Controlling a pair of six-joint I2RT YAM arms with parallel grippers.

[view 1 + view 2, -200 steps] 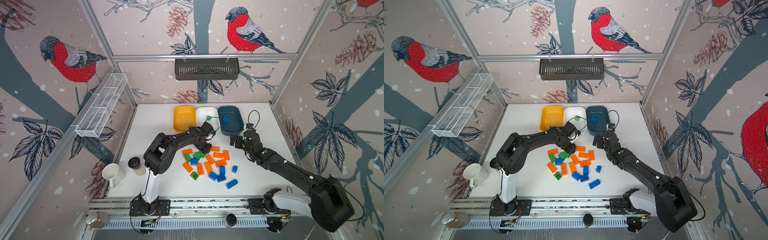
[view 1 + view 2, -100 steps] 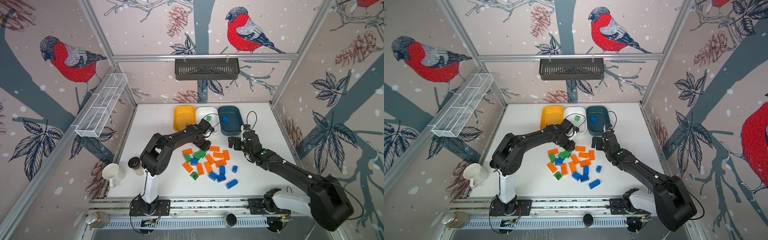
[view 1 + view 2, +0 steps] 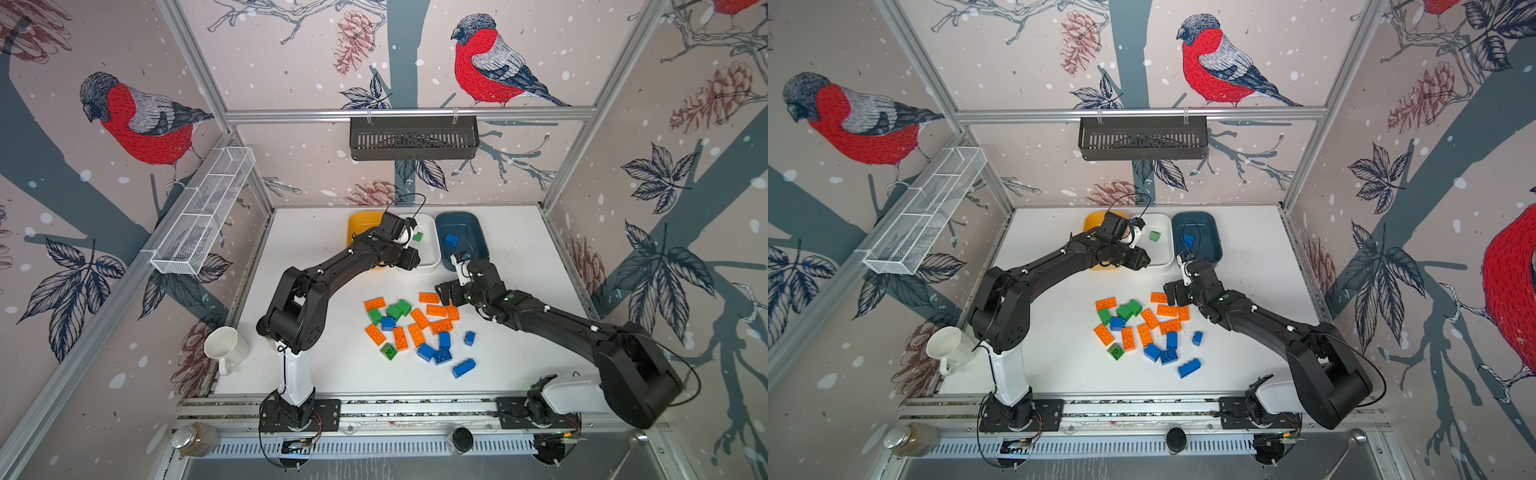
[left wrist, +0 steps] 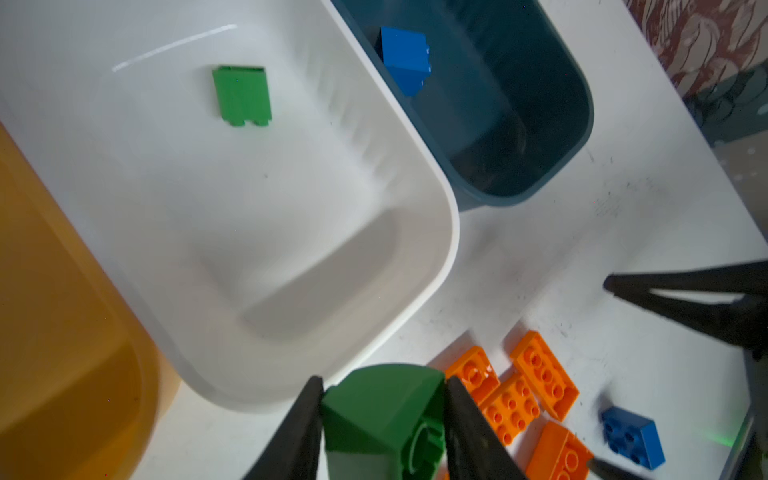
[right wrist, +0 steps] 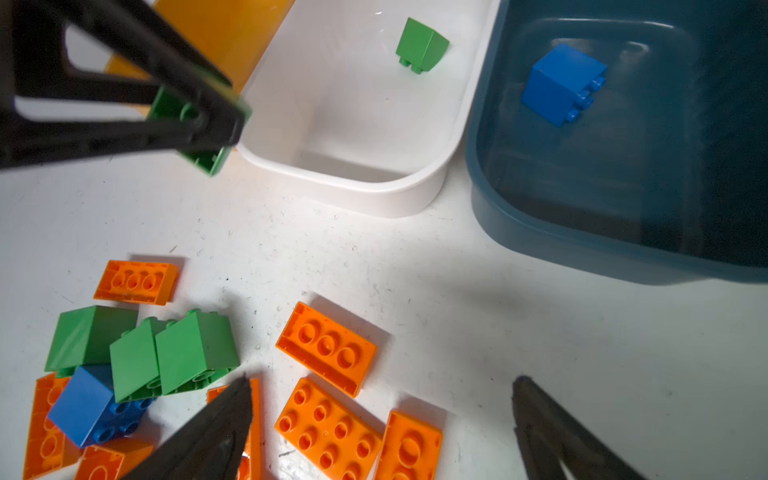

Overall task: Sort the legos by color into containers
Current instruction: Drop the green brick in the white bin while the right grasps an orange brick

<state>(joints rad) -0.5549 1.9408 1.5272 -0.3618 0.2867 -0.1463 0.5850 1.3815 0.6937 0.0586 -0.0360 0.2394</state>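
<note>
Left tub (image 3: pixel 360 222), middle tub (image 3: pixel 432 249) and right tub (image 3: pixel 473 232) stand in a row at the table's (image 3: pixel 316 232) 12 o'clock. A lone brick (image 3: pixel 418 236) lies in the middle tub, another brick (image 3: pixel 451 240) in the right tub. The brick pile (image 3: pixel 417 332) lies at their 6 o'clock. The left gripper (image 4: pixel 382 380) holds a third brick (image 4: pixel 382 415) at the middle tub's 7 o'clock corner.

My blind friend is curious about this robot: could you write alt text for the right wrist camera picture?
The left gripper, jaws shut on a green brick, hangs near the white tub, which holds a second green brick. The teal tub beside it holds a blue brick; orange bricks and other loose ones lie on the white table.
</note>
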